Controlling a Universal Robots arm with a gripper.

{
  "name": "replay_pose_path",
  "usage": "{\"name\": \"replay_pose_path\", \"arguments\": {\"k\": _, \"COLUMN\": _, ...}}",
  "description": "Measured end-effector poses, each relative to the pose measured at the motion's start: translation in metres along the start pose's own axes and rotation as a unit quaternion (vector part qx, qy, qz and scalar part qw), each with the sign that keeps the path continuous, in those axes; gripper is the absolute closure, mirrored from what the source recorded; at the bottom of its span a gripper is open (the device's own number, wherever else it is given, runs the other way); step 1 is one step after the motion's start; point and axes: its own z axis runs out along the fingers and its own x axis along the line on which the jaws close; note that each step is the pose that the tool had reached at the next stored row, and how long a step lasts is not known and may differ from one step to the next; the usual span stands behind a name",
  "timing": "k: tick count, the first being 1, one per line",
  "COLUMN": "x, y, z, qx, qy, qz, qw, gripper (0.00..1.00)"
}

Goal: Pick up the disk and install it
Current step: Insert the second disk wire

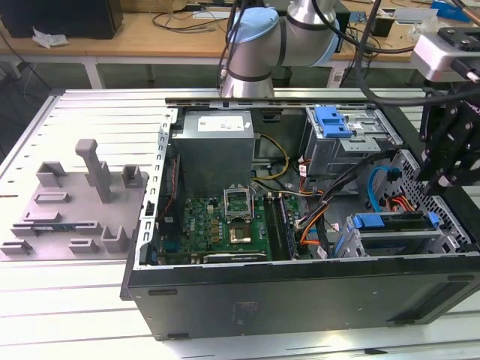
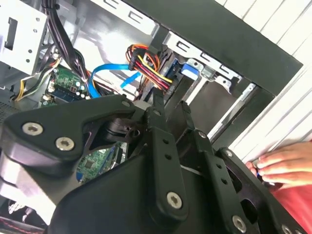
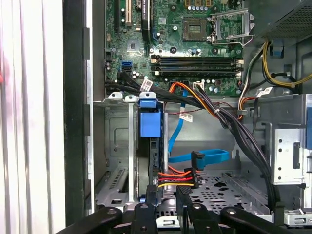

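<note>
Above the open case [image 1: 142, 225], the narrowly open, empty end effector [image 3: 167, 207] hovers near the seated disk [image 3: 149, 124].

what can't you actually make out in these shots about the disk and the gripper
- Disk: in the first wrist view it stands edge-on in the drive bay, so its label face is hidden by the bay walls.
- Gripper: in the exterior view the fingertips are hard to make out against the case wall.
- Hand: in the second wrist view, cut off at the edge; what it does is unclear.
</note>
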Motion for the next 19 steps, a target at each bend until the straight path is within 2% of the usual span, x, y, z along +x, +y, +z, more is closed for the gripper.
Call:
{"name": "replay_pose_path", "arguments": {"k": 1, "x": -0.0032, "y": 0.0001, "z": -0.0001, "qx": 0.0001, "qy": 0.0044, "qz": 0.000, "qw": 1.0000, "gripper": 0.69}}
{"name": "replay_pose_path", "arguments": {"k": 2, "x": -0.0084, "y": 0.0002, "z": -0.0004, "qx": 0.0002, "qy": 0.0118, "qz": 0.000, "qw": 0.9999, "gripper": 0.69}}
{"name": "replay_pose_path", "arguments": {"k": 3, "x": -0.0154, "y": 0.0006, "z": -0.0008, "qx": 0.0003, "qy": 0.0208, "qz": 0.000, "qw": 0.9998, "gripper": 0.69}}
{"name": "replay_pose_path", "arguments": {"k": 7, "x": -0.0334, "y": 0.0034, "z": -0.0027, "qx": 0.0007, "qy": 0.0335, "qz": -0.001, "qw": 0.9994, "gripper": 0.69}}
{"name": "replay_pose_path", "arguments": {"k": 10, "x": -0.0403, "y": 0.0067, "z": -0.0032, "qx": 0.0013, "qy": 0.0385, "qz": -0.001, "qw": 0.9993, "gripper": 0.69}}
{"name": "replay_pose_path", "arguments": {"k": 13, "x": -0.0438, "y": 0.0114, "z": -0.0036, "qx": 0.0022, "qy": 0.0417, "qz": -0.001, "qw": 0.9991, "gripper": 0.69}}
{"name": "replay_pose_path", "arguments": {"k": 19, "x": -0.0442, "y": 0.0297, "z": -0.0038, "qx": 0.0082, "qy": 0.0426, "qz": -0.001, "qw": 0.9991, "gripper": 0.69}}
